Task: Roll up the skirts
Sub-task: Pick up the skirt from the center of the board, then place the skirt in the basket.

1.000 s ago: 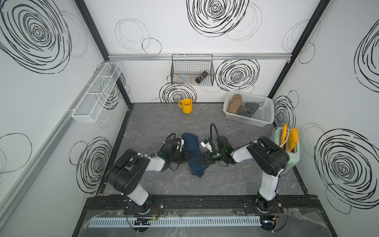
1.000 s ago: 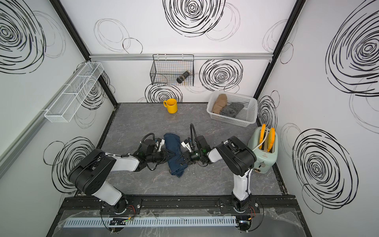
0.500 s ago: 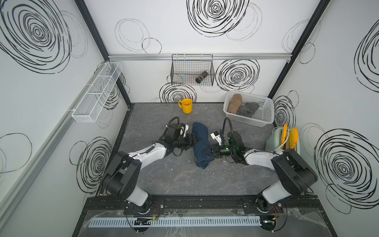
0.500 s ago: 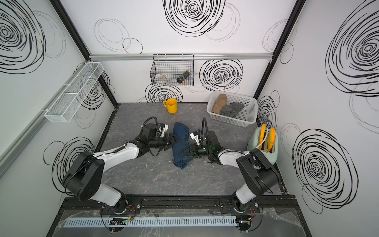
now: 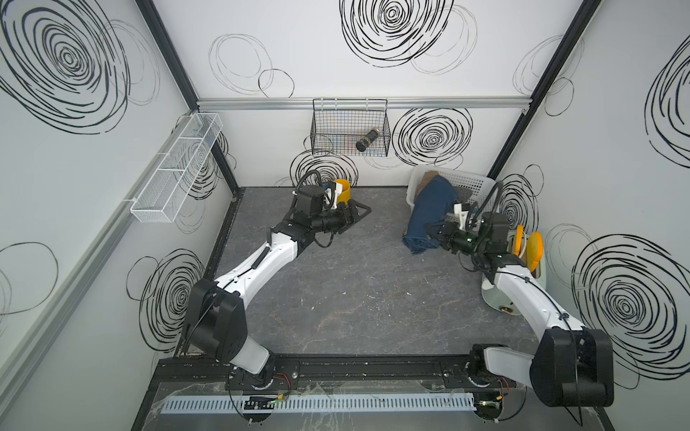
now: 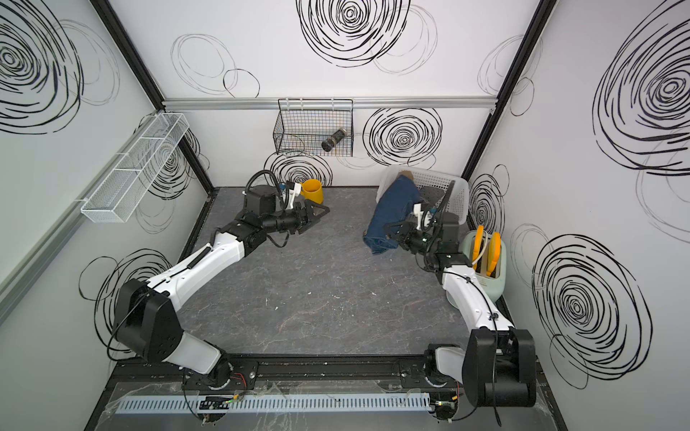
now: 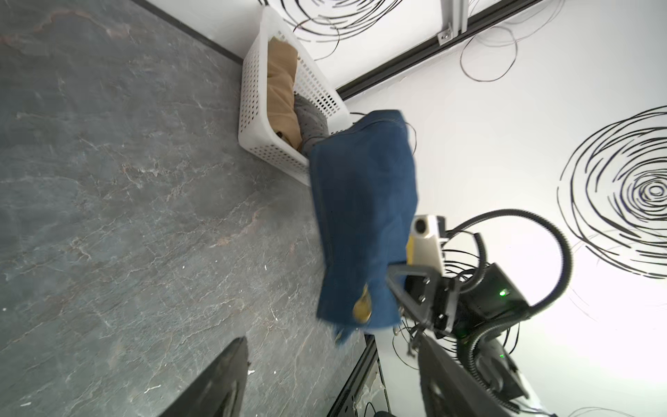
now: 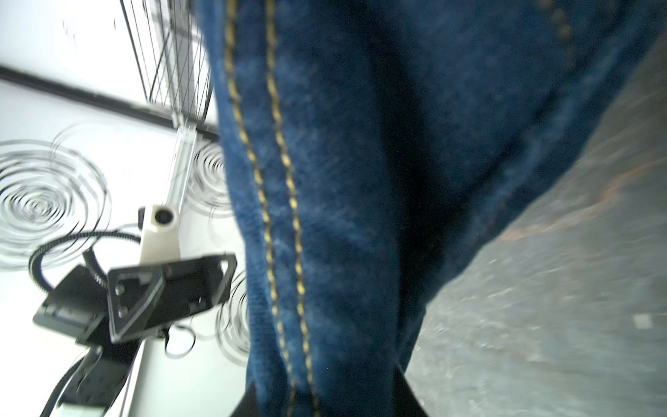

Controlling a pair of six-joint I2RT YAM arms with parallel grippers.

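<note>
1. Denim skirt [image 5: 429, 212] has left the desk's [image 5: 354, 298] middle. The right jaws, clamped on its near end, have carried it to the basket [image 5: 476, 183], and its far end is now over the rim. I cannot tell whether it rests there.
2. Left jaws have let go and stand apart, empty, beside the mug [image 5: 345, 187].
3. This bundle looks finished and is probably being stowed. The tan skirt [image 7: 283, 83] and grey skirt [image 7: 313, 124] already lie in the basket.
4. In the way are the basket's near wall and the green toaster [image 5: 532, 257], close behind the right arm.
</note>
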